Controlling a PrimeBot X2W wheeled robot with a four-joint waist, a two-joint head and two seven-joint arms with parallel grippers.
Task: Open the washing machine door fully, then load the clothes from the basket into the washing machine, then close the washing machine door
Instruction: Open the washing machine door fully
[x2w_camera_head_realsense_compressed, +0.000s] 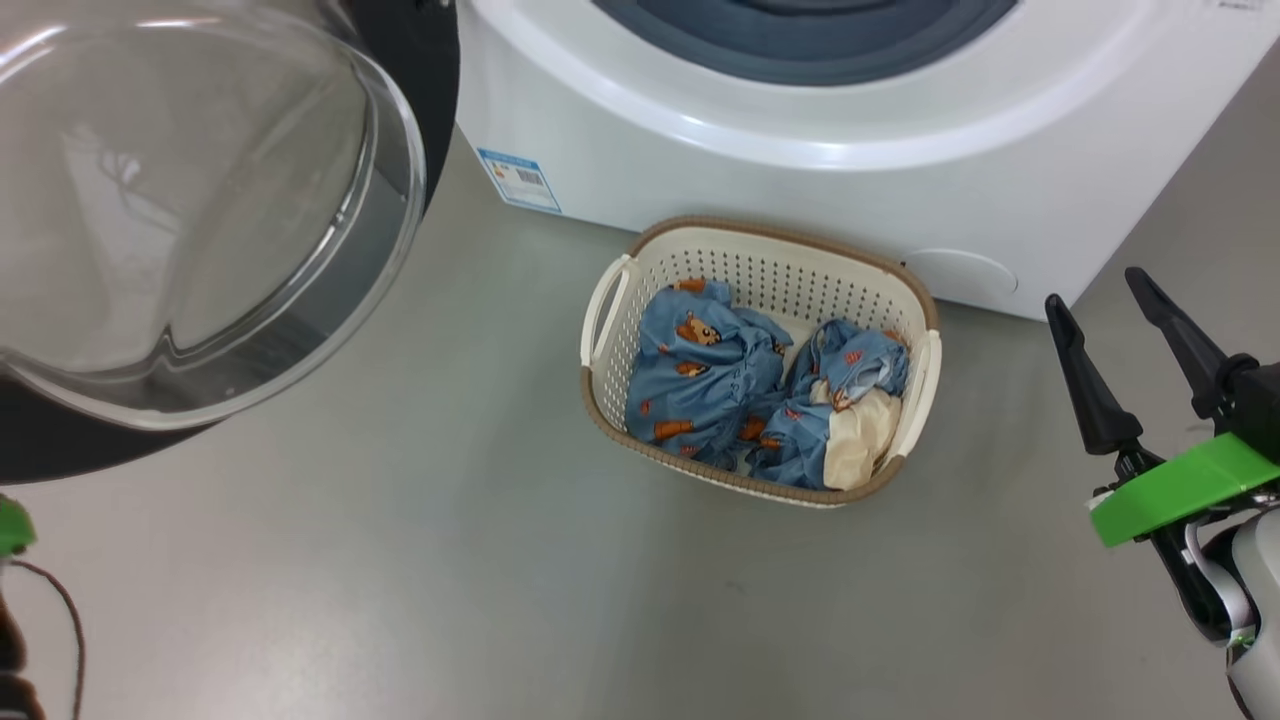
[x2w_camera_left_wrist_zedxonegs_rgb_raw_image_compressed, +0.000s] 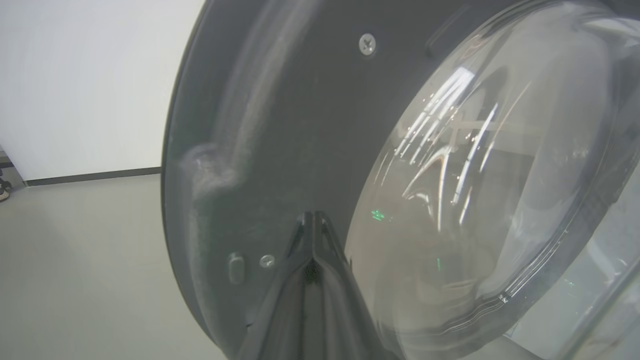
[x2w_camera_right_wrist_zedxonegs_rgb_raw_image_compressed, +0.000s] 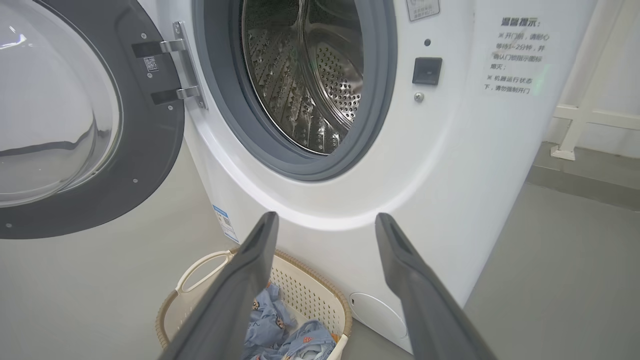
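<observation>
While door (x2w_camera_head_realsense_compressed: 190, 200) hangs open, basket (x2w_camera_head_realsense_compressed: 760, 272) lies lengthwise along machine (x2w_camera_head_realsense_compressed: 800, 190) front.

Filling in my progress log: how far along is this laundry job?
Done: the washing machine door stands open, drum empty. In hand: left claw shut at the door's inner rim, right claw open near the basket. Left: loading the clothes, closing up.

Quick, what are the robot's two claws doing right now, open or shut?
Left claw: shut, holding nothing, tips pointed at the washing machine door.
Right claw: open, holding nothing.
</observation>
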